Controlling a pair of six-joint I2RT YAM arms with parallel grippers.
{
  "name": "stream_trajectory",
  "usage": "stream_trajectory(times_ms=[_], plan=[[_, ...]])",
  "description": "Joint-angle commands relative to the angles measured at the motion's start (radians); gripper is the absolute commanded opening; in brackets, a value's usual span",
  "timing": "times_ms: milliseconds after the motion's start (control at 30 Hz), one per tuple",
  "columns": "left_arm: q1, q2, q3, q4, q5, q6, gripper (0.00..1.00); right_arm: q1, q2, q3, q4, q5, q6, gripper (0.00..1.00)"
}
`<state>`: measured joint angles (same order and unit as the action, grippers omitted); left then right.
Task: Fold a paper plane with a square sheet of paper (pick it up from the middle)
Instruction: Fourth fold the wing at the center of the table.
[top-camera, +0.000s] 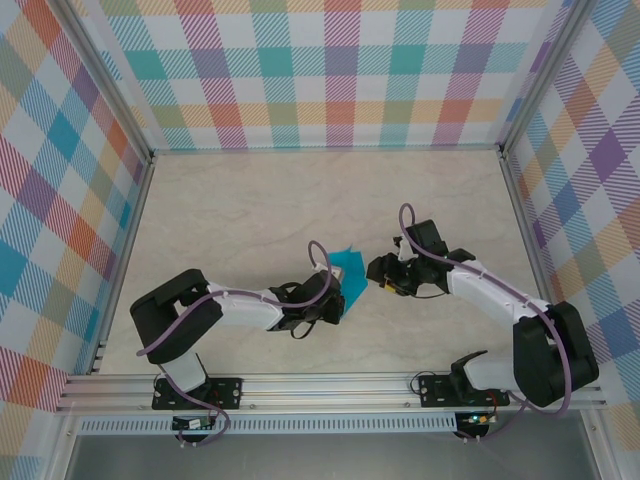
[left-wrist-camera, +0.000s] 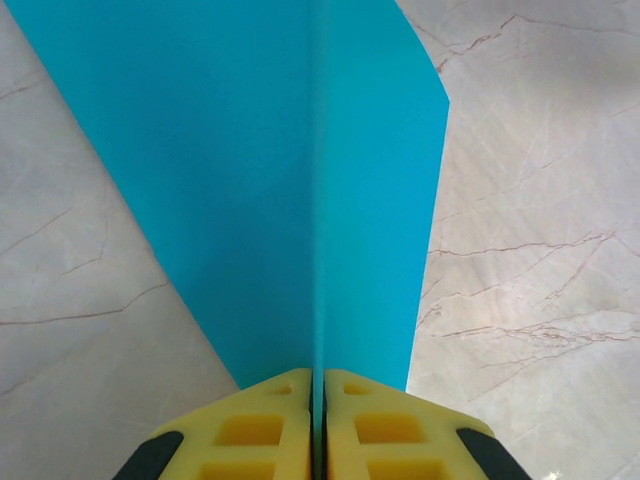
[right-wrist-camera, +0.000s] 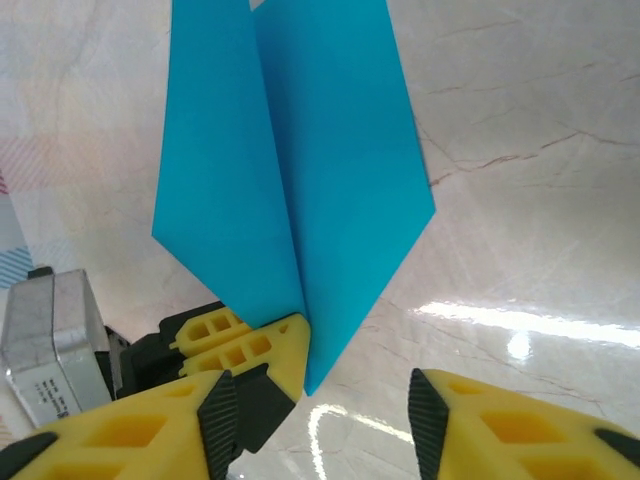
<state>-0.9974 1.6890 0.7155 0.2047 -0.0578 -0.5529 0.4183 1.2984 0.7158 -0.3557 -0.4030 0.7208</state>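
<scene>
Left tool (left-wrist-camera: 318, 400) clamped on creased teal paper (left-wrist-camera: 300, 180) along its fold, right tool (right-wrist-camera: 340, 410) spread wide, empty, just beside it

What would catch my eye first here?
The bright teal-blue paper, creased down its middle, stands out at the centre of the marble-look table. The left hand pinches its crease between yellow fingers; the right hand is open beside it. Pastel checked walls surround everything.

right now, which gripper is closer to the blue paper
Left. The left gripper is shut on the blue paper along its centre crease; the right gripper is open just short of its tip.
</scene>
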Motion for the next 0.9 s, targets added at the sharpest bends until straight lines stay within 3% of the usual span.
stream_trajectory(times_ms=[0,333,867], plan=[[0.030,-0.014,-0.039,0.078,0.098,-0.039,0.10,0.002,-0.008,-0.011,0.072,-0.065,0.001,0.41],[0.078,0.006,-0.091,0.158,0.202,-0.087,0.10,0.038,0.100,-0.010,0.251,-0.202,0.034,0.24],[0.153,0.011,-0.163,0.240,0.344,-0.124,0.09,0.095,0.331,0.077,0.437,-0.308,0.098,0.16]])
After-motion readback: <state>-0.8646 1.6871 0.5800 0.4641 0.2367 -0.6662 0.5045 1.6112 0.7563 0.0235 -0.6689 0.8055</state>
